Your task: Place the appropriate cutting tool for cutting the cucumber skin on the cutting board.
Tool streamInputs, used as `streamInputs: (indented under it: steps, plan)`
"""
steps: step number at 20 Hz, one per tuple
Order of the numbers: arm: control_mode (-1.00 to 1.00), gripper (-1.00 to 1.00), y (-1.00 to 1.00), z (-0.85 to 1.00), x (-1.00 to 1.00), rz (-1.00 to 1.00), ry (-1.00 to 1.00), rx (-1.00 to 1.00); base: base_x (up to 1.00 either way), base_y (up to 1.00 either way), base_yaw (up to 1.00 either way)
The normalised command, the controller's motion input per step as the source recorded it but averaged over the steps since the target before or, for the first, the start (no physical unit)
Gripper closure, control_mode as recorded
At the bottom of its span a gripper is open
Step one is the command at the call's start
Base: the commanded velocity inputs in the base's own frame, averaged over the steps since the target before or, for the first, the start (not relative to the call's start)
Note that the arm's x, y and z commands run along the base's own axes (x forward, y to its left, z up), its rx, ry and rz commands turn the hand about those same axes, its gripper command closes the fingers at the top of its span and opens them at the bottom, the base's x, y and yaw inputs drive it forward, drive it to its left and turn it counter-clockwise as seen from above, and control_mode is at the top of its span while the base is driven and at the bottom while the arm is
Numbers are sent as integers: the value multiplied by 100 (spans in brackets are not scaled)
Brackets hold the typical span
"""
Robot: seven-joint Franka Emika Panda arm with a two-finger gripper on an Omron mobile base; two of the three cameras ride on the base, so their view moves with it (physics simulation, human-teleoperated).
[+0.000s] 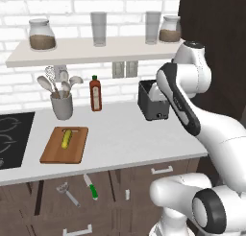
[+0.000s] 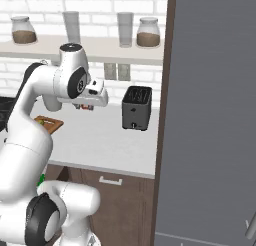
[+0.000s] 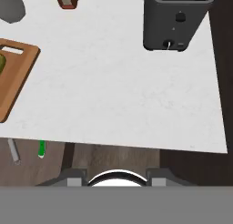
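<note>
Left to right: flat brown wooden cutting board [image 1: 64, 145] sits near the surface's [image 1: 125, 139] left end, short yellow-green cucumber [image 1: 66, 138] lying on it, ready to peel. Small all-grey metal peeler [image 1: 67, 193] isn't on the surface; it's below the front edge, inside the open drawer, just left of the green-handled knife [image 1: 91, 186]. Likely needs a low reach. Black toaster [image 1: 153, 101] stands at right. Gripper [image 2: 83, 106] hangs high over the surface, holding nothing; the fingers stand wide apart.

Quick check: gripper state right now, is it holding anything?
Gripper: fingers apart, holding nothing, high above the counter.
</note>
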Motion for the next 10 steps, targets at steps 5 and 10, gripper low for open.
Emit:
streamInputs:
  steps: [5, 10]
  plan:
    - [-100, -100, 40, -10, -52, 4, -1, 0, 0, 0, 0]
    - [-100, -100, 100, -45, -82, 4, 6, 0, 0, 0, 0]
